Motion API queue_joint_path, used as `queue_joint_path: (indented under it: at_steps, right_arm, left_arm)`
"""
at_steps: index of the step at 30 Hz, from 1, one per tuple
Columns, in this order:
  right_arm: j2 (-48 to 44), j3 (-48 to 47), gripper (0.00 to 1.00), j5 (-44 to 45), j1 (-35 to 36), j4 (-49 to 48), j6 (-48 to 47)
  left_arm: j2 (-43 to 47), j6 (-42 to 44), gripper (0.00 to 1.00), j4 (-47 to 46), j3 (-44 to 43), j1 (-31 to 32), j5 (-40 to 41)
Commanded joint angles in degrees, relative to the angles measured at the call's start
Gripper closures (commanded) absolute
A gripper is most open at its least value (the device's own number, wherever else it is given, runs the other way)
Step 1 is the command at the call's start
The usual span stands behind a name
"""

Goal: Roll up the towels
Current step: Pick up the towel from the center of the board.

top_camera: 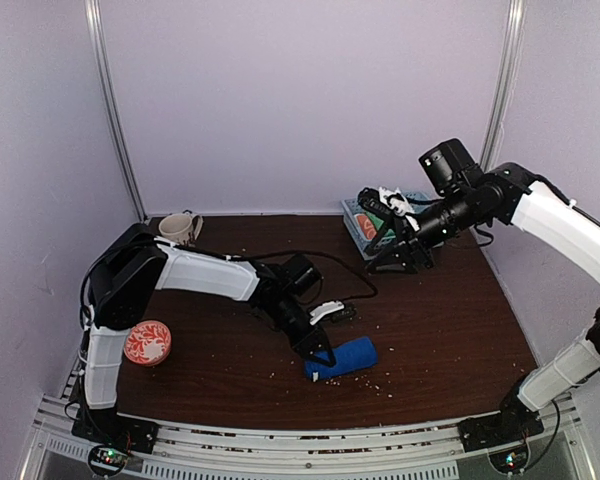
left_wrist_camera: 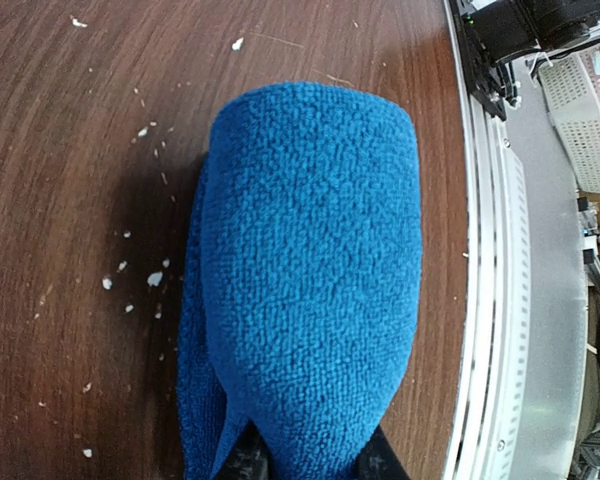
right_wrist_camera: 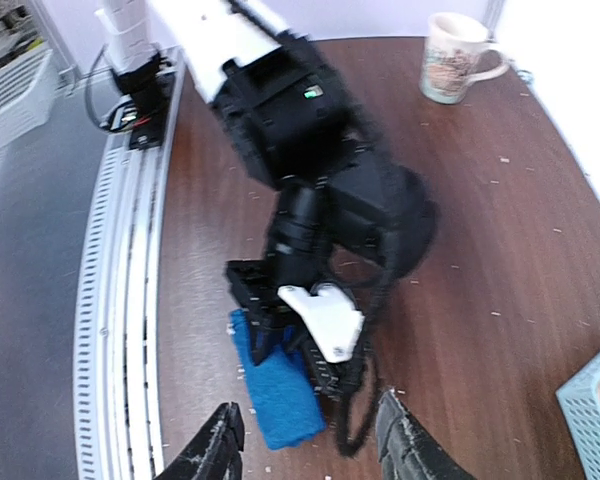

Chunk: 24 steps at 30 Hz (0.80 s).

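The royal blue towel (top_camera: 344,358) lies rolled into a stubby cylinder on the brown table near the front middle. It fills the left wrist view (left_wrist_camera: 310,270) and shows in the right wrist view (right_wrist_camera: 282,396). My left gripper (top_camera: 323,352) is shut on the roll's left end, with its fingertips (left_wrist_camera: 246,462) pinching the cloth from both sides. My right gripper (top_camera: 396,260) hangs open and empty in the air at the back right, well away from the roll; its fingers (right_wrist_camera: 216,446) stand partly apart. The rust-brown towel is out of view.
A teal basket (top_camera: 365,232) with things in it stands at the back right, under my right gripper. A mug (top_camera: 180,229) stands at the back left. An orange-and-white bowl (top_camera: 147,342) lies at the left front. Crumbs dot the table. The metal rail (left_wrist_camera: 490,300) runs close beside the roll.
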<state>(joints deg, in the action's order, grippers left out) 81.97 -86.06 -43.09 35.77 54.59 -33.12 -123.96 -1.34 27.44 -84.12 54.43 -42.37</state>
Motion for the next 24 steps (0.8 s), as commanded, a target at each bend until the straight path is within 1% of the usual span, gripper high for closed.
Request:
queue_joint_path:
  at_steps: [1, 4, 7, 9, 10, 12, 15, 18, 21, 24]
  right_arm:
    - [-1.89, -4.38, 0.53, 6.63, 0.09, -4.39, 5.24]
    - [-1.49, -9.03, 0.53, 2.94, 0.09, -1.98, 5.82]
    - [-0.38, -13.42, 0.53, -5.66, 0.53, 2.37, 6.34]
    - [-0.30, -13.57, 0.53, -9.08, 2.52, 4.41, 4.47]
    - [-0.39, -12.99, 0.53, -8.13, 4.51, 5.21, 2.66]
    - [-0.25, -10.67, 0.53, -0.82, 8.91, 5.57, -0.41]
    - [1.13, -7.42, 0.53, 7.68, 15.15, 6.17, -2.08]
    - [2.73, -4.68, 0.55, 13.38, 20.79, 6.83, -3.38]
    - [3.65, 1.00, 0.56, 20.06, 24.64, 3.83, -3.62]
    - [4.71, 7.03, 0.56, 25.05, 26.58, -0.83, -3.96]
  left_arm:
    - [-4.82, -0.84, 0.85, 8.94, 3.41, -0.29, 2.66]
    - [-4.98, -0.74, 0.85, 8.95, 3.35, -0.38, 3.11]
    - [-5.06, -0.67, 0.85, 8.95, 3.35, -0.47, 3.63]
    - [-5.15, -0.61, 0.85, 8.93, 3.42, -0.51, 3.74]
    - [-5.25, -0.64, 0.85, 8.94, 3.48, -0.55, 3.81]
    - [-5.44, -0.66, 0.86, 8.86, 3.63, -0.63, 3.92]
    - [-5.46, -0.83, 0.86, 8.68, 3.77, -0.82, 3.61]
    - [-5.18, -1.19, 0.86, 8.45, 3.87, -0.90, 2.68]
    - [-5.25, -1.20, 0.86, 8.26, 3.87, -0.95, 2.07]
    - [-5.32, -1.35, 0.86, 8.07, 3.89, -1.03, 1.62]
